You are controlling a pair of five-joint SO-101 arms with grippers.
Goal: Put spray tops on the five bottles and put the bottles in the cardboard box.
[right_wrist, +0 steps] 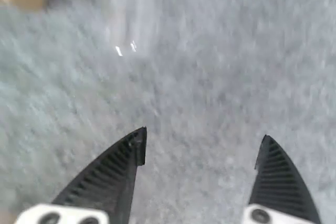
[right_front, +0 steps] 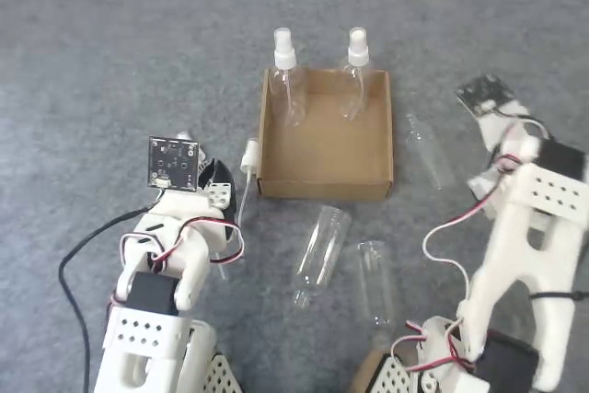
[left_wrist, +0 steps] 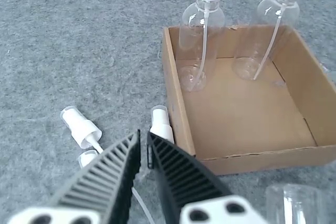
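The left claw [left_wrist: 144, 136], jaws almost together and holding nothing, hangs over small loose white plastic spray tops [left_wrist: 79, 127] on the grey felt counter [right_front: 110, 62], at 9 o'clock of the open brown cardboard box [right_front: 325, 189]. Two capped clear plastic bottles [right_front: 286, 89] stand at the box's 12 o'clock wall. Three uncapped clear bottles [right_front: 320, 250] lie at its 6 and 3 o'clock. They look light, slick and apt to roll, so grip them mid-body. The tops' thin tubes bend, so take the collar. The box wall crowds the nearest top. The right claw [right_wrist: 203, 134] gapes wide, empty.
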